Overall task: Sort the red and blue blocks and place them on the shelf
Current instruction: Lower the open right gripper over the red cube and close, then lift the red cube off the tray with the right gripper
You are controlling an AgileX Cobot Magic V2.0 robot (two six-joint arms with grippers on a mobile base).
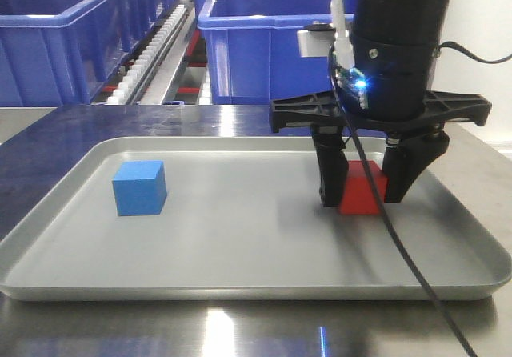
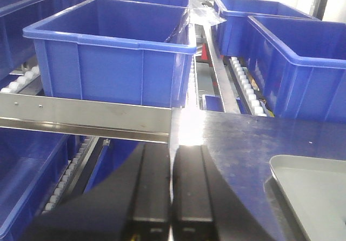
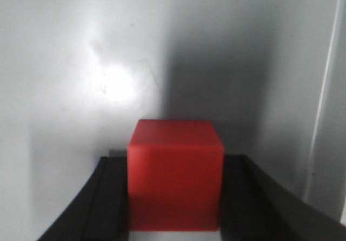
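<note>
Step in hand: the red block (image 1: 362, 195) is judged to be on the point of being lifted off the grey tray (image 1: 240, 289), to be carried to the shelf
Right gripper (image 1: 360, 200): closed narrowly on the red block, one finger against each side face; no gap is seen in the right wrist view
Red block: found in the right half of the tray, apparently resting on the tray floor
How it is best done: a firm hold centred on the faces is called for, and the block should be raised straight up until the tray rim is cleared, before any sideways travel is begun
Blue block (image 1: 140, 187): found in the left half of the tray, well apart from the red one, untouched
Left gripper (image 2: 171, 198): fingers pressed together on nothing, held to the left of the tray
Shelf (image 2: 86, 116): its steel front rail is seen beyond the tray's far left side, with white rollers and blue bins (image 2: 113, 52) behind it
In the way: much of the rack behind the tray is filled by the bins, so a free spot must be chosen; a black cable (image 1: 408, 261) is draped across the tray's near right corner and could be snagged
</note>
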